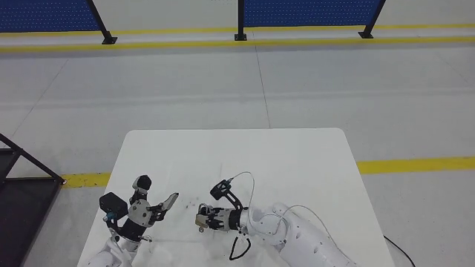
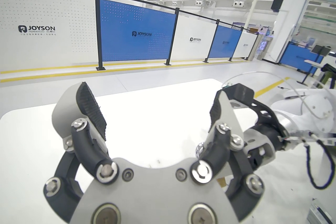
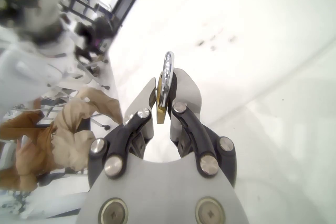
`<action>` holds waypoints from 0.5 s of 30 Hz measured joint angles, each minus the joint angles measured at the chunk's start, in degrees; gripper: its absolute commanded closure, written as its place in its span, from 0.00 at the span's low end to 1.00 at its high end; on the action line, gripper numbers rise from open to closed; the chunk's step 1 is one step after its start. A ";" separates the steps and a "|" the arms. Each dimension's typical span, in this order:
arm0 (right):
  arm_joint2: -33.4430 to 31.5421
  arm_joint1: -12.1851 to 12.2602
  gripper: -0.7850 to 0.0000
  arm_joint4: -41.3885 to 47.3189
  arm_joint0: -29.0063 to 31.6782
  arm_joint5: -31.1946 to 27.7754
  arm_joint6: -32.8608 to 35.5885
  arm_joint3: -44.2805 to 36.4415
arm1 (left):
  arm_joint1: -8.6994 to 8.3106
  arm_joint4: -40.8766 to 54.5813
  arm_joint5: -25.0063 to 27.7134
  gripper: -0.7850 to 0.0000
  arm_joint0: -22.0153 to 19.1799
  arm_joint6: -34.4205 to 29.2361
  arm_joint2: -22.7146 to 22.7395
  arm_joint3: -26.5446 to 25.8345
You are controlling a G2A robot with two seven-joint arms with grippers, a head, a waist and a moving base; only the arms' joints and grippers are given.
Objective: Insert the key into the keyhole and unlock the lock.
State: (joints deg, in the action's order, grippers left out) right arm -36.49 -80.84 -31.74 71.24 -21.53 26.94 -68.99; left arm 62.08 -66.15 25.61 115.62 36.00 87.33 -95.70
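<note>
Desk: While the overhead camera looks down, where do the two arms stand?

Photographer: Both sit along the lower edge of the frame, over the near end of the white table (image 1: pixel 297 163). Lower left, the left gripper (image 1: pixel 157 191) has its fingers spread with nothing between them. Lower centre, just beside it, the right gripper (image 1: pixel 200 219) points toward it and pinches the lock (image 1: pixel 199 222), a small brass-coloured block at its tip.

Desk: And beyond the table?

Photographer: Grey floor crossed by yellow lines (image 1: pixel 185 44), and a fence of blue and white panels (image 1: pixel 312 0) along the top of the frame.

Desk: What does the left wrist camera catch?

Photographer: The left gripper (image 2: pixel 155 109) stands wide open above the white table, its dark ribbed pads (image 2: pixel 90 104) facing each other, well apart. Behind one finger sits the right gripper on its white arm, and a bit of the lock's chrome shackle (image 2: pixel 200 149) peeks out beside that finger.

Desk: And the right wrist camera?

Photographer: The right gripper (image 3: pixel 166 82) is clamped on the lock (image 3: pixel 160 107), one finger on each flat side. The brass body sits between the fingers. The shackle (image 3: pixel 168 64) juts out past the fingertips, edge-on to the camera. White table lies beyond, marked by a few dark specks (image 3: pixel 212 38). Whether the lock touches the table cannot be told.
</note>
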 measured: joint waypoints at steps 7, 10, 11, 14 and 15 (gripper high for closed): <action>4.41 -2.63 0.00 -2.54 -3.26 3.43 -3.22 5.68 | -0.01 0.01 0.11 0.00 0.00 0.05 0.02 -0.01; 5.18 -2.98 0.00 -4.18 -3.67 3.76 -3.95 6.05 | -0.01 0.01 0.11 0.00 0.00 0.05 0.02 -0.01; 5.29 -2.98 0.00 -5.03 -3.66 4.06 -4.32 5.85 | -0.01 0.01 0.11 0.00 0.00 0.05 0.02 -0.01; 5.35 -2.71 0.00 -7.51 -2.97 4.80 -5.26 4.39 | -0.01 0.01 0.10 0.00 0.00 0.05 0.02 -0.01; 5.18 -2.47 0.00 -8.57 -2.69 4.87 -5.31 3.60 | -0.01 0.01 0.10 0.00 0.00 0.05 0.02 -0.01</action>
State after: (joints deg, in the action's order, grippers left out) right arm -31.30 -83.31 -40.30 68.54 -16.66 21.63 -65.39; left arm 62.07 -66.13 25.71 115.62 36.04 87.35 -95.71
